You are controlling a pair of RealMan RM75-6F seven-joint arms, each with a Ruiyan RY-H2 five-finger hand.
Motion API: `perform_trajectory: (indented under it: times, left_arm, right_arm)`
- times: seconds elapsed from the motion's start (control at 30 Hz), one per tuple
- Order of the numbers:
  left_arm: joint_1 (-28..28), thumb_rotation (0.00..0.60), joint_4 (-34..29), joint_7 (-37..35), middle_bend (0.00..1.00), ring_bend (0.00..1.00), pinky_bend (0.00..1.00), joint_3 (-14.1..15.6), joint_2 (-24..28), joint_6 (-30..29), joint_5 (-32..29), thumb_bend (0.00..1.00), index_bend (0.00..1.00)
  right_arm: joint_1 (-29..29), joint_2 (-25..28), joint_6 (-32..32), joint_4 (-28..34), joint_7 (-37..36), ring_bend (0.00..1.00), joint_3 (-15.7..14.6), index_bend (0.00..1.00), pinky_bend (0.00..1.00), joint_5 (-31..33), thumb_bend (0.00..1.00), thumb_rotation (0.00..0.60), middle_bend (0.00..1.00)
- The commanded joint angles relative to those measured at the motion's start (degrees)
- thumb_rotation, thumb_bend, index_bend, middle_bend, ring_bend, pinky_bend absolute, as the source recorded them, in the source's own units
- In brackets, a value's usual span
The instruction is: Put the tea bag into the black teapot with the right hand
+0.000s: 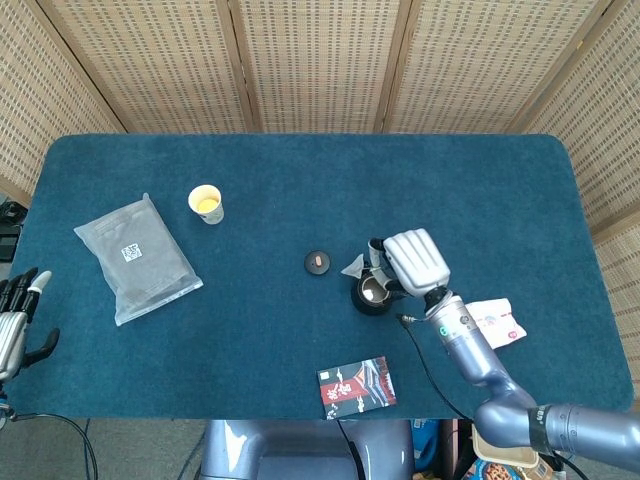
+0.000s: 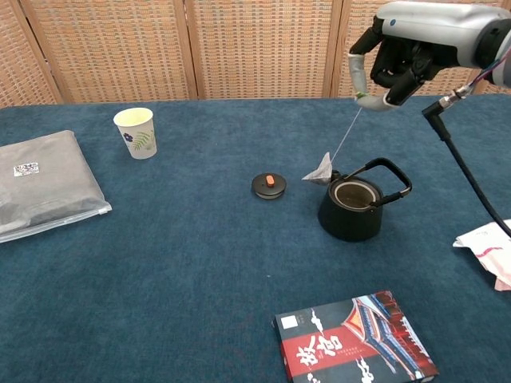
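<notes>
Bright, even light in both views; sharp pictures with soft shadows.

The woven screen along the top of the frame is the brightest area in each view, and the blue desk shows no glare. The clear plastic bag at left carries a dull sheen. In the chest view the right hand at upper right looks slightly soft-edged; shadows under things are faint and short.
</notes>
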State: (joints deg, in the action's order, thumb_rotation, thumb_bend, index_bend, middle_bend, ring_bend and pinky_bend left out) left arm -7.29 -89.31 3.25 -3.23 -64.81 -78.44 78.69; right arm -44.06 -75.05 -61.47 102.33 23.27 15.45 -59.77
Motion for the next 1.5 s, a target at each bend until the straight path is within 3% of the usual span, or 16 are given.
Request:
perform_trajectory:
  times: [0.03,1.5]
  left_arm:
    - [0.0,0.600,-0.1,0.1,0.00,0.00,0.00,0.0,0.0,0.1,0.0,0.41,0.00]
    - [-0.4,0.600,-1.9,1.9,0.00,0.00,0.00,0.1,0.5,-0.2,0.2,0.41,0.00]
  right_arm:
    - [0.1,0.6,0.0,0.1,-0.3,1.00,0.2,0.64,1.00,0.3,0.53,0.600,1.00]
    - [3.7,6.2,-2.9,2.8,-4.0,1.00,-0.3,0.64,1.00,-0.7,0.54,0.600,1.00]
